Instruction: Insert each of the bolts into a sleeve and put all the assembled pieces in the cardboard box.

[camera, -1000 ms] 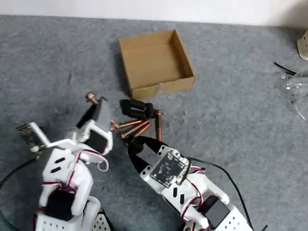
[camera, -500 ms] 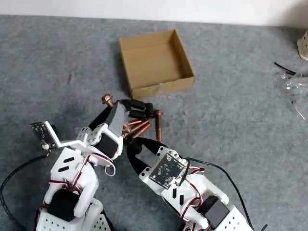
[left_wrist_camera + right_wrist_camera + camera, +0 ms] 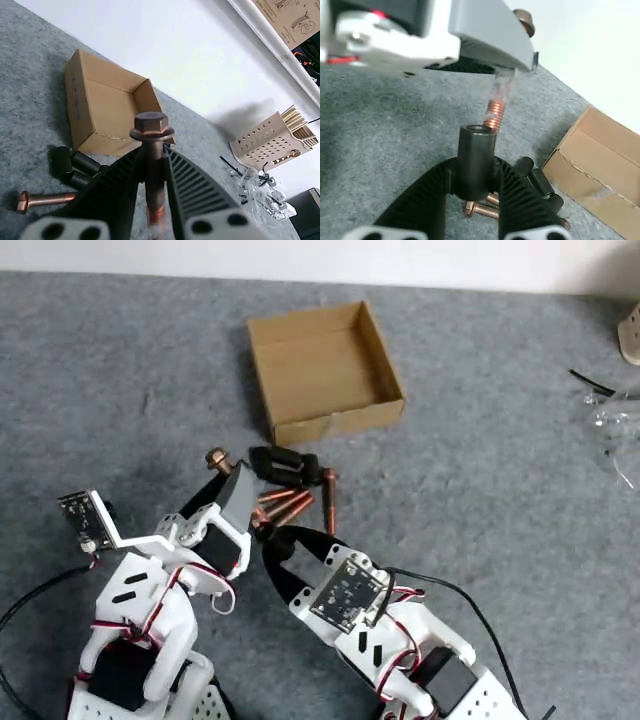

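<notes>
My left gripper (image 3: 236, 478) (image 3: 152, 152) is shut on a copper bolt (image 3: 218, 457) (image 3: 151, 131), held with its hex head up. Its threaded end (image 3: 495, 114) hangs just above the mouth of a black sleeve (image 3: 476, 159). That sleeve stands upright with my right gripper (image 3: 273, 540) (image 3: 476, 172) shut on it. The open cardboard box (image 3: 325, 370) (image 3: 107, 115) (image 3: 600, 165) lies farther back. Loose black sleeves (image 3: 285, 467) (image 3: 70, 162) (image 3: 540, 180) and copper bolts (image 3: 292, 505) (image 3: 45, 199) (image 3: 482, 209) lie on the grey carpet between the box and the grippers.
A beige perforated holder (image 3: 632, 330) (image 3: 272, 140) and clear bags with black ties (image 3: 610, 410) (image 3: 250, 187) sit at the far right. A white wall bounds the back. Open carpet stretches to the left and right of the box.
My left gripper has carried the bolt to the right, toward the sleeve in the right gripper, then dipped slightly. The right gripper has barely moved.
</notes>
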Robot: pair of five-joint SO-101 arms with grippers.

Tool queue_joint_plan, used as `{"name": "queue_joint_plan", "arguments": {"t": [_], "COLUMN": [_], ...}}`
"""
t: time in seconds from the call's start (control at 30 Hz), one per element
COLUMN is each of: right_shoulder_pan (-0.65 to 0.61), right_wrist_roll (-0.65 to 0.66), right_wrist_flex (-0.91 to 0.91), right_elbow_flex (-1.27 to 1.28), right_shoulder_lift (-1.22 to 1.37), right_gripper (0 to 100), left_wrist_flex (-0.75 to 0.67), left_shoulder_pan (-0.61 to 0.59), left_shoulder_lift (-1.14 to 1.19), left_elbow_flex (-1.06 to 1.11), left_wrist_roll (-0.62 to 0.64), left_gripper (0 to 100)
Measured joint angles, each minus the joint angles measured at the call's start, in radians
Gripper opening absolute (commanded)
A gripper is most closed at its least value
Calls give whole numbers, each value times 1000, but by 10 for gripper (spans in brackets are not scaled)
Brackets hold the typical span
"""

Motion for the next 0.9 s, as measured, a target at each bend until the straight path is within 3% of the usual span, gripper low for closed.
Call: {"name": "queue_joint_plan", "arguments": {"t": [0.67, 0.9], "right_shoulder_pan": [5, 35], "right_wrist_roll": [0, 0], "right_wrist_flex": [-2, -2], "right_elbow_flex": [32, 32], "right_shoulder_lift": [0, 0], "right_gripper": [5, 5], "left_wrist_flex": [35, 75], "left_shoulder_pan": [2, 2], "left_shoulder_lift": [-2, -2], "left_elbow_flex": [-106, -106], "left_wrist_roll": [0, -58], "left_gripper": [5, 5]}}
